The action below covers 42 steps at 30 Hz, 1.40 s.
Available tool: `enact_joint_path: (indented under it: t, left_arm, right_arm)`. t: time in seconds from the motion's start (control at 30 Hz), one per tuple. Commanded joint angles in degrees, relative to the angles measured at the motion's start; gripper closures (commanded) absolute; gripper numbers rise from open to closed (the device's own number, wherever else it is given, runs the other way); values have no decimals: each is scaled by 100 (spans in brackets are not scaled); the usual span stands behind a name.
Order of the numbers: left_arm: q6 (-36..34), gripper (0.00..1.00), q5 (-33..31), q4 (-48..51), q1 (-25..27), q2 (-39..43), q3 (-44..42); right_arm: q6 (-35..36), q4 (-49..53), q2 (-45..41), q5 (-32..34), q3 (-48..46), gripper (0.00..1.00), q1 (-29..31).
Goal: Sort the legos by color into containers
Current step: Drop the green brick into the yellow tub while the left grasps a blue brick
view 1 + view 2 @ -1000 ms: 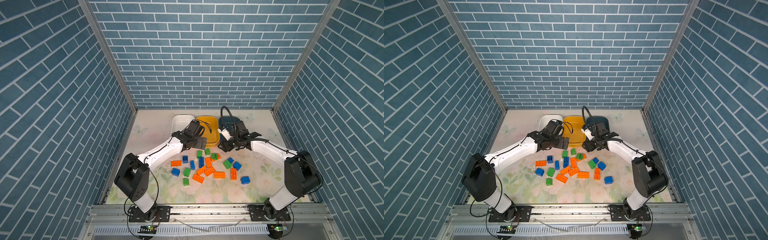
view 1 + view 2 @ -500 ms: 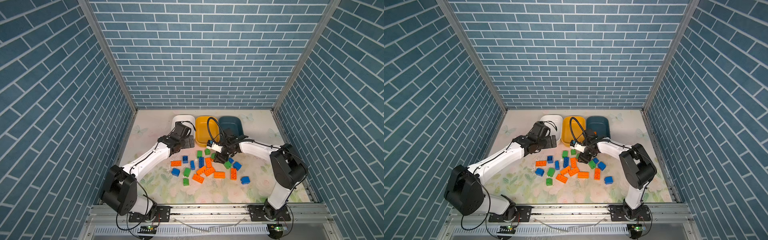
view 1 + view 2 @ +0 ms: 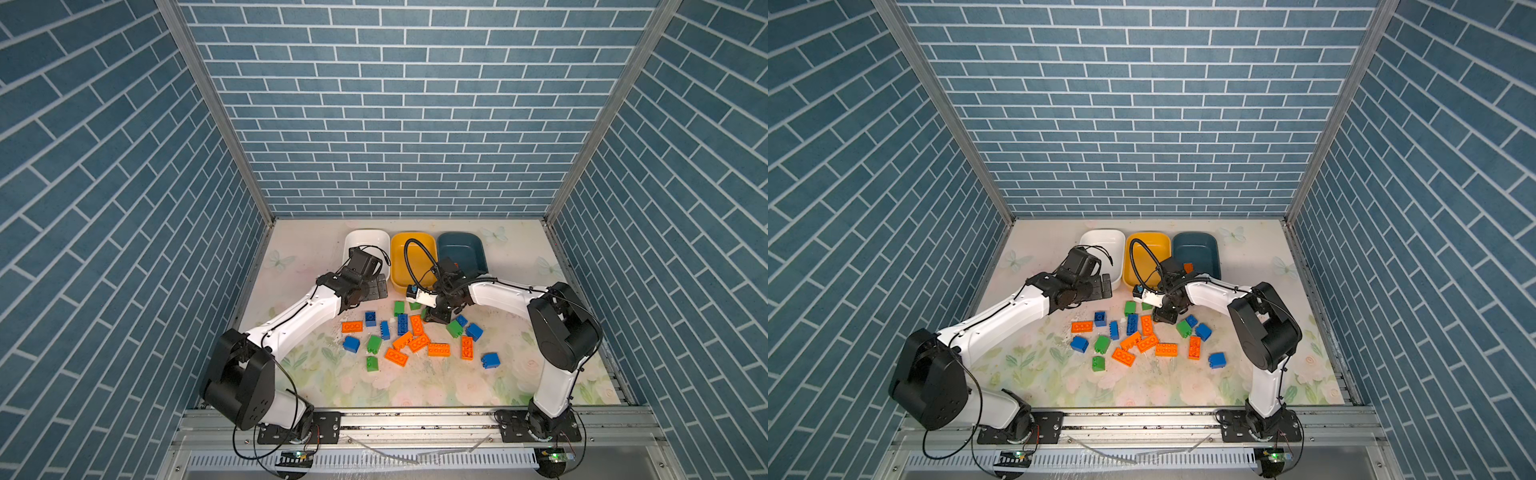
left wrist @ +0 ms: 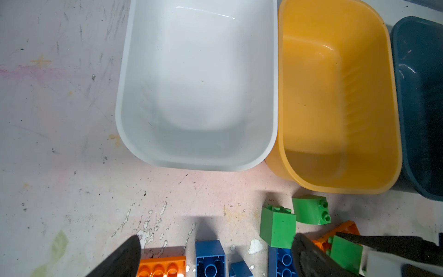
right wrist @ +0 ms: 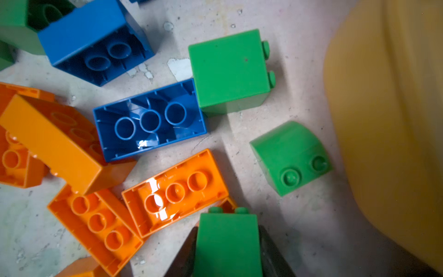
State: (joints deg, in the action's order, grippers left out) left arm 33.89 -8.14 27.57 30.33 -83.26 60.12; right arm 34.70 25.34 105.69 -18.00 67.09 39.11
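The left arm (image 3: 299, 316) and right arm (image 3: 503, 293) share one build: smooth white tubular links between bulky black rounded joint housings, the big housings nearest the rail (image 3: 415, 420) dotted with small screw holes. Each stands on a black base plate (image 3: 328, 428) screwed to that rail. Thin black cables run along the white links; a thick black hose (image 3: 405, 262) loops at the right arm's end farthest from the rail. The left claw (image 4: 215, 251) and right claw (image 5: 227, 249) have matte black fingers.
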Motion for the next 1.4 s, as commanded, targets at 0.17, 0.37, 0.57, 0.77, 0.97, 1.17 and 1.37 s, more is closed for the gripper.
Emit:
enact_joint_path:
  t: [0.17,0.37,0.57,0.77,0.97,1.17,1.37]
  left_arm:
    - [64,1,-78,178,-26,-108,-103]
    - [182,1,-78,217,-26,-97,-166]
    - [263,1,-52,213,-24,66,-365]
    - [376,1,-153,235,-65,173,-523]
    - [540,1,-66,187,-70,176,-614]
    - [487,1,2,345,-71,131,-580]
    - [318,1,524,378,-71,-107,-495]
  right_arm:
    - [21,-25,-594,-459,258,66,-13]
    - [-1053,-1224,-505,-529,398,67,-141]
    - [-1799,-1870,-118,323,885,68,-176]
    - [-1457,-1606,641,1251,1727,67,-172]
    - [-562,-1888,1064,2236,2056,40,-143]
    - [-166,-2225,532,2033,1602,1,-66]
    - [364,-3200,-207,2560,481,1,189]
